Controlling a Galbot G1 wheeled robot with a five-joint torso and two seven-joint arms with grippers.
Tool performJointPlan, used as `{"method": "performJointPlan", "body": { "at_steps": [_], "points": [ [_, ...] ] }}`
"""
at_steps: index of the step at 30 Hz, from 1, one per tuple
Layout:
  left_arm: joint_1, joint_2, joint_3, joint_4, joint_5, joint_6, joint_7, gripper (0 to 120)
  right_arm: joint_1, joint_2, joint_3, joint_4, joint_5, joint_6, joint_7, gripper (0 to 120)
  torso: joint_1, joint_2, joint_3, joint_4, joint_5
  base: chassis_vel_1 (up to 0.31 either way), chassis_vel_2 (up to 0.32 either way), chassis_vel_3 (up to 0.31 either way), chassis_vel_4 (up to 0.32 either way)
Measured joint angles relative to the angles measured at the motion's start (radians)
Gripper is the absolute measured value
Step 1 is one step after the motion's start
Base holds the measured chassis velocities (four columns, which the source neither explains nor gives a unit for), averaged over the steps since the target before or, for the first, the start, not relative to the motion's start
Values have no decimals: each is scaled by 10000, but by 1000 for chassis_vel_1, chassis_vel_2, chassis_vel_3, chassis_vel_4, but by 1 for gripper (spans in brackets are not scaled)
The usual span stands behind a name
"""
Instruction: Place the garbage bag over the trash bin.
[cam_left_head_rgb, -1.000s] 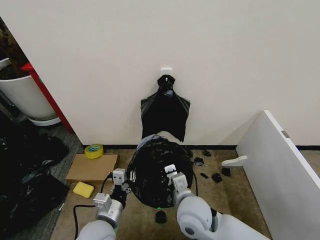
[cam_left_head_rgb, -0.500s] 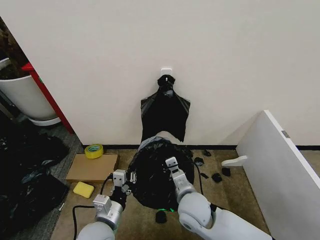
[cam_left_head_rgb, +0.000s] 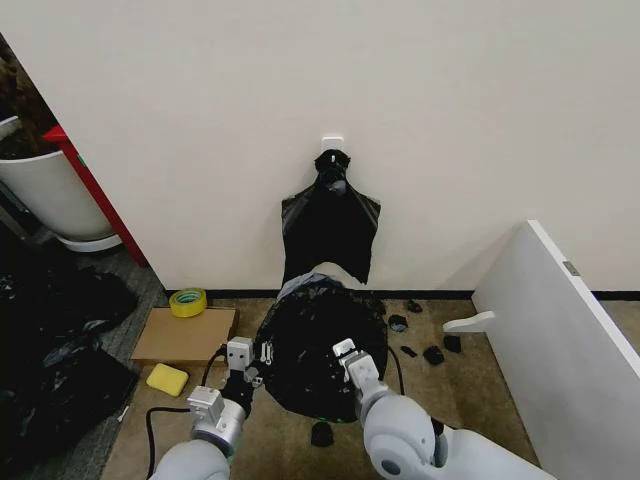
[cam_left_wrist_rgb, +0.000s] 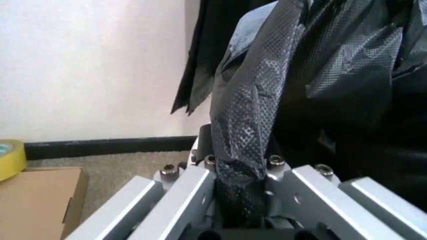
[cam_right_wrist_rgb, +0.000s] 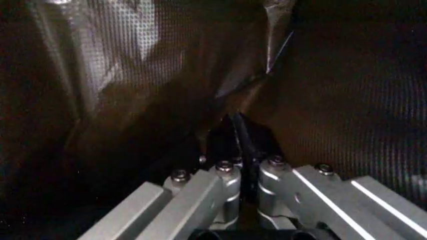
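One gripper grips the garbage bag (cam_left_head_rgb: 315, 345), which is draped over the trash bin (cam_left_head_rgb: 322, 271) on the floor close to the wall's foot; only a sliver of the bin's pale rim shows at the bag's far side. The left gripper (cam_left_head_rgb: 243, 356) is clamped on a twisted fold of the black plastic at the bag's left edge, the fold running up between its fingers (cam_left_wrist_rgb: 175, 192) in the left wrist view. The right gripper (cam_left_head_rgb: 352, 357) is pressed against the bag's near right side, its fingers (cam_right_wrist_rgb: 220, 185) shut with nothing pinched between them.

Directly behind the bin a flat black bag (cam_left_head_rgb: 331, 228) hangs from a wall hook (cam_left_head_rgb: 332, 145), its lower edge almost meeting the bin's top. Left of the bin lies a cardboard sheet (cam_left_head_rgb: 185, 335) with a roll of yellow tape (cam_left_head_rgb: 187, 301) at its far edge and a yellow sponge (cam_left_head_rgb: 167, 379) at its near corner. Small black scraps (cam_left_head_rgb: 432, 354) dot the floor to the right, before a leaning white board (cam_left_head_rgb: 560, 340). Heaped black sheeting (cam_left_head_rgb: 55, 340) and a white planter (cam_left_head_rgb: 50, 195) fill the left side.
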Motion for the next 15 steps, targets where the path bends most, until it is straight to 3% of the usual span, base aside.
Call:
{"method": "performJointPlan", "body": {
  "at_steps": [3,8,15],
  "points": [
    [8,5,-4,6,23,1,3,0,-1,-155,-196,-58,-889,0,-268,0,0,0,0,0,1,0,0,0,0],
    [-7,4,21,126,89,-4,3,0,93,-233,-383,117,-1091,1,-324,0,0,0,0,-1,0,0,0,0,0],
    [-116,-40,220,605,549,-352,227,0,941,580,-491,79,1337,32,355,0,0,0,0,1,1,0,0,0,0]
  ]
}}
